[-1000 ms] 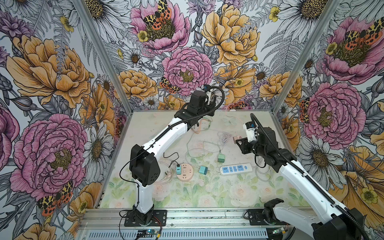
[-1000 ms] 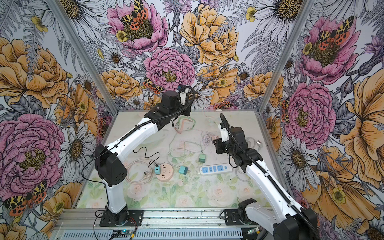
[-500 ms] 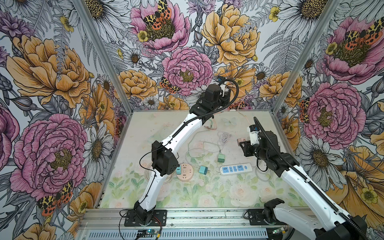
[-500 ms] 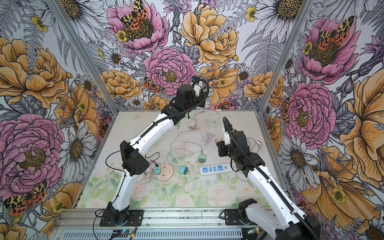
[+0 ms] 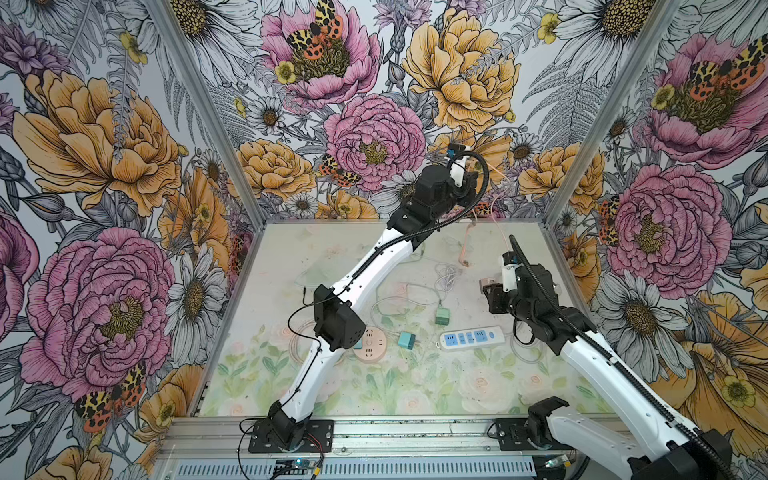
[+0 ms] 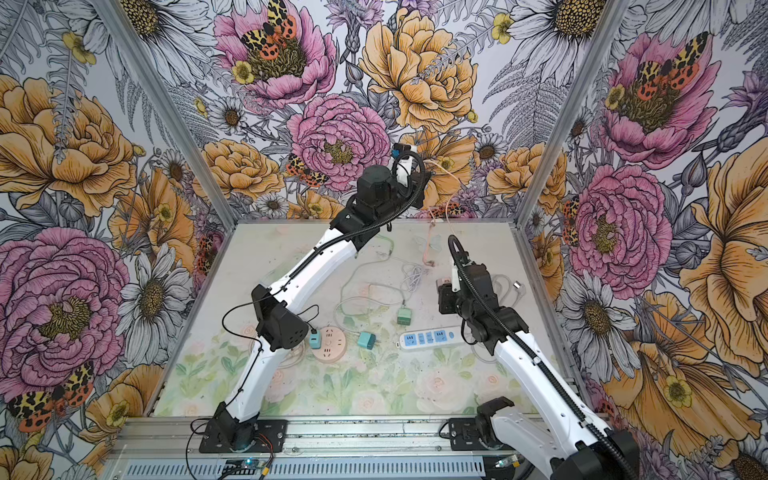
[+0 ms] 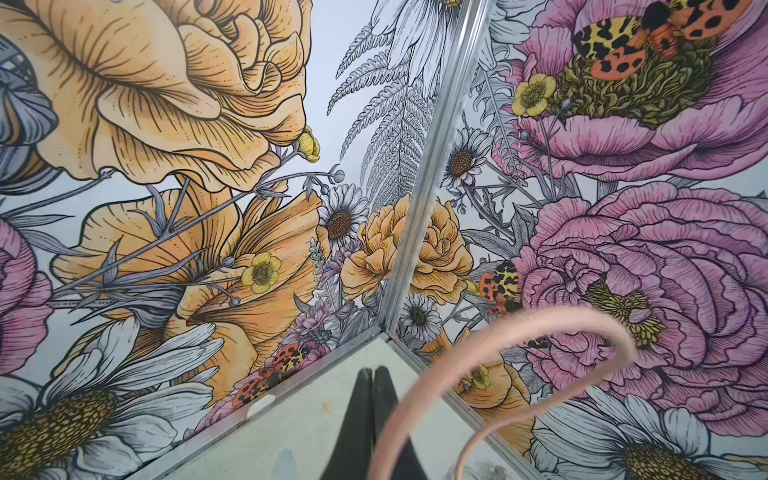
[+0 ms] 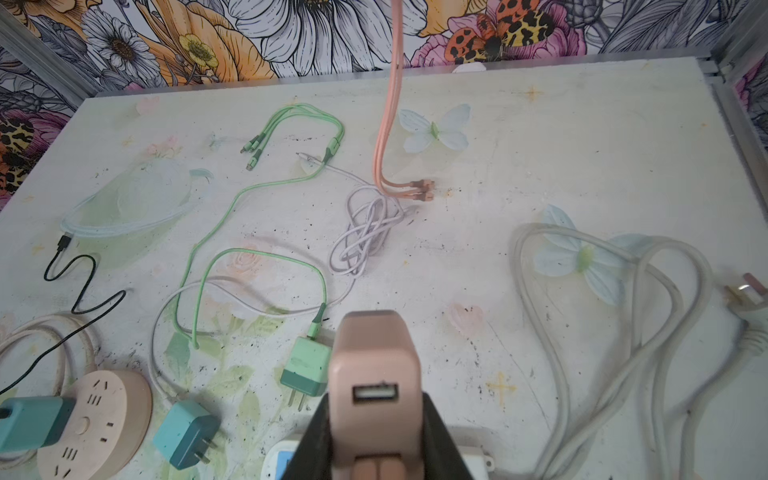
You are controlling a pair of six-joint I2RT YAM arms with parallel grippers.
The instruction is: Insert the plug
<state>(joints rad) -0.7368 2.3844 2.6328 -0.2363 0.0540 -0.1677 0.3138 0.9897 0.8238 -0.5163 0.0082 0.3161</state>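
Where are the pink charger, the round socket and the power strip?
pink charger (image 8: 374, 357): right wrist view, front face.
round socket (image 6: 332, 347): in a top view, top face.
power strip (image 5: 471, 337): in a top view, its middle.

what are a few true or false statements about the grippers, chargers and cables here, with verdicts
1. The right gripper holds a pink charger. True.
2. The left gripper is wide open. False: it is shut, gripping the pink cable.
3. A blue charger sits plugged into the round socket. True.
4. The green charger is plugged into the power strip. False: it lies loose on the table.
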